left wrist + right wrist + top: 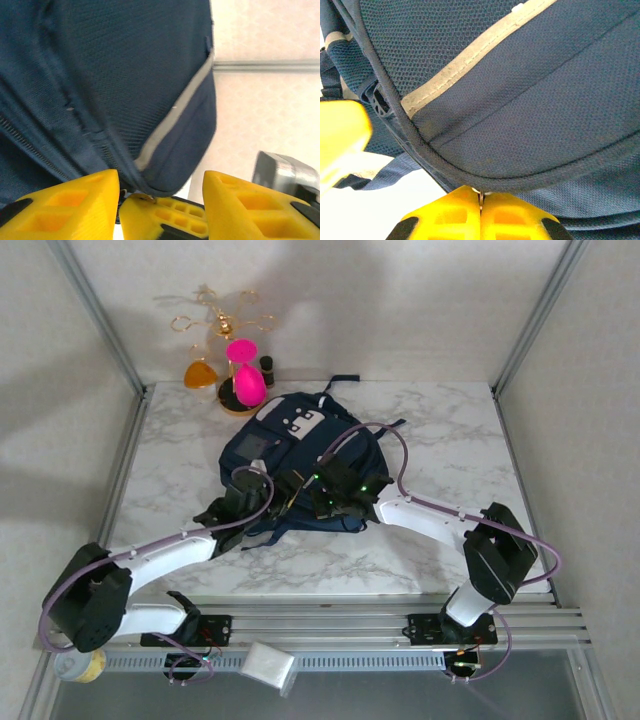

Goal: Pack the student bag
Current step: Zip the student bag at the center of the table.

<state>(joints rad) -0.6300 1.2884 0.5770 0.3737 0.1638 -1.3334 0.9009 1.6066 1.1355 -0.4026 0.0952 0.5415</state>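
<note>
The large navy-blue fabric backpack (300, 445), pale-striped, lies front-up mid marble table (450, 440), white-patched top pointing away.

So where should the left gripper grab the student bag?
Probably the piped near edge of the student bag, from the arms' side: the bag lies flat, and that thin seam faces the left gripper, fitting between its open jaws.

The student bag (300, 455) is laid at the middle of the bench (450, 440), its top turned towards the far edge. Just behind its far left corner an hourglass (244, 375) is stood, with a small bottle (267, 365) to its right. The left gripper (160, 176) and the right gripper (481, 194) are set close together at the bag's near edge.
</note>
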